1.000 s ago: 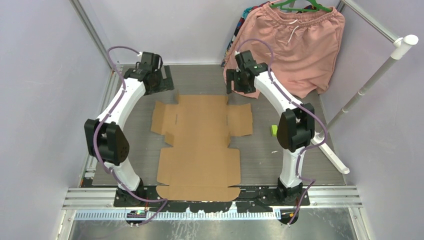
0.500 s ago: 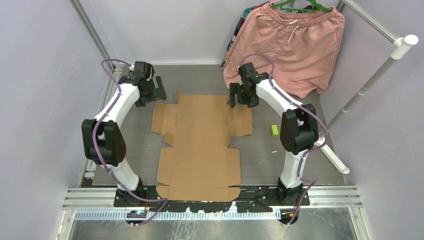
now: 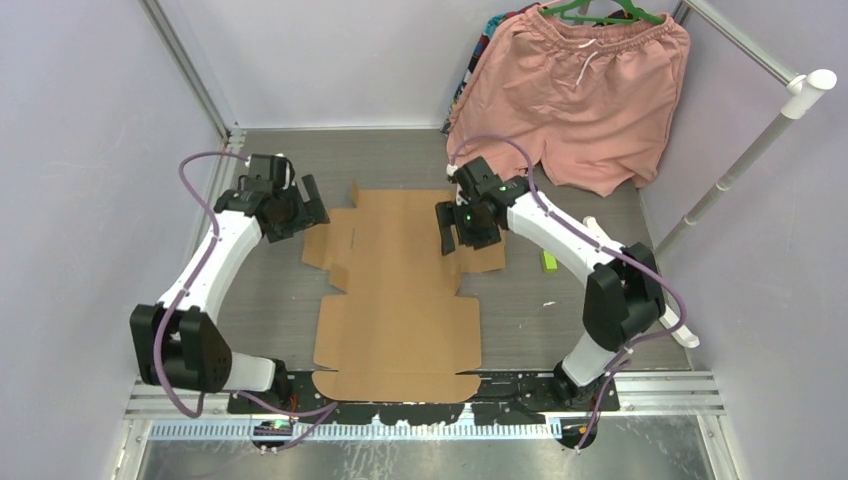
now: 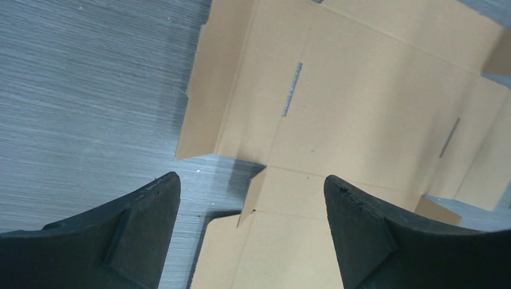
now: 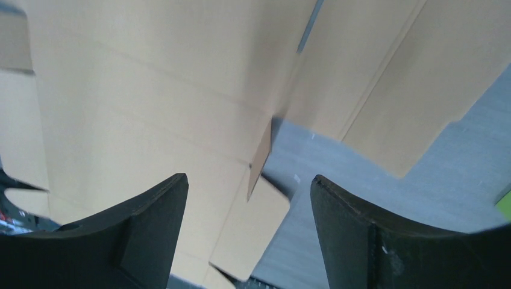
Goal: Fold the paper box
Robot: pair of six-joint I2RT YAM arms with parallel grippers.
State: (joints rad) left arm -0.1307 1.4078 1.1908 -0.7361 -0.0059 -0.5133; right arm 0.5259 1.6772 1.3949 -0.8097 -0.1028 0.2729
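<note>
Jaws on both arms are open and hold nothing. Left jaws hang over the notch below the far-left flap of the box [image 3: 400, 290]. Right jaws hang over the matching notch on the far-right side. Neither touches the board.

Room:
- Desk [image 3: 270, 290]: walled left, far and right. Bare strips run down both sides of the box, with a narrower bare band past its far edge.
- Box: unfolded and flat, mid-desk. Its rounded near flap reaches the black plate between the arm bases.
- Shorts [image 3: 580, 100]: on a green hanger [image 3: 600, 12] in the far-right corner. The hem hangs low near the box's far-right corner; contact cannot be told.
- White pole [image 3: 750, 160]: slants along the right side.
- Green block [image 3: 548, 261]: on the desk, near the right flap but apart from it.

Materials:
- Desk: grey, with a fine brushed grain.
- Box: plain brown corrugated board, matte, with scored fold lines, narrow slits and notched tabs. In each wrist view a small tab at the notch tilts up and casts a shadow.
- Shorts: pink cloth, creased, with a white drawstring.
- Fingers [image 4: 138, 229] [image 5: 144, 223]: black, matte, with curved inner faces.
</note>
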